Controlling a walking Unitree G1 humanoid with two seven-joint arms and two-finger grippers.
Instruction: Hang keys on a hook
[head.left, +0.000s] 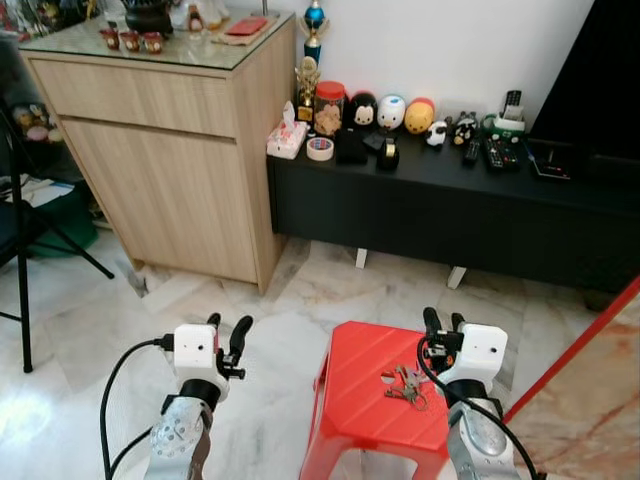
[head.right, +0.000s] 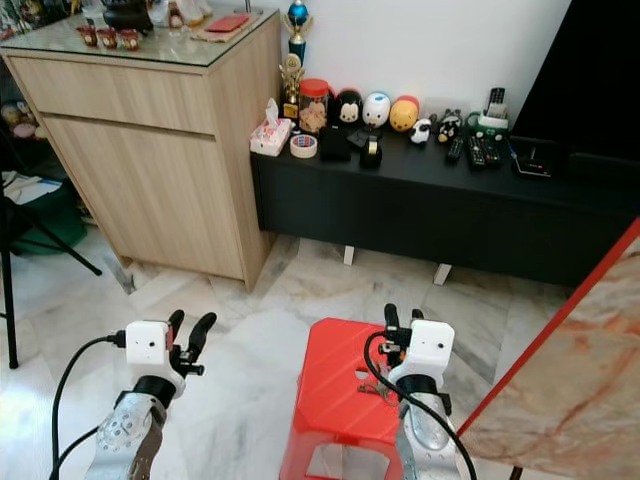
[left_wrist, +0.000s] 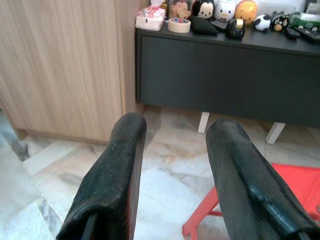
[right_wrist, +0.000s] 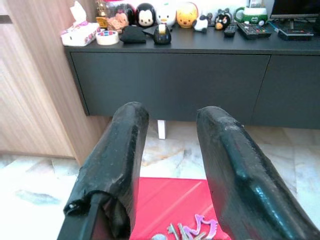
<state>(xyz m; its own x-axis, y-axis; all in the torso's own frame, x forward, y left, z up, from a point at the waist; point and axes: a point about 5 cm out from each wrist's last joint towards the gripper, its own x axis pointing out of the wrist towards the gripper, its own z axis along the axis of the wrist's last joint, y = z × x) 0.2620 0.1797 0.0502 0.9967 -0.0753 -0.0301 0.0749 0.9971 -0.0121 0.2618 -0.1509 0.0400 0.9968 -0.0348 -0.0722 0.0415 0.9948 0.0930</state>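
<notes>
We have yet to lift the keys (head.left: 404, 384) from the red stool (head.left: 365, 385). Our right hand (head.left: 441, 322) hovers just beyond them, open and empty; our left hand (head.left: 227, 330), also open, waits over the floor.

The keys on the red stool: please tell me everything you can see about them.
The keys are a small bunch of metal keys, silver-grey, with a pale pink or purple piece among them. They lie flat in a loose heap on the top of the red stool, which looks like plastic, toward its right side. The right end effector hovers close over them, fingers apart, not gripping them. Individual keys are too small to count.
</notes>
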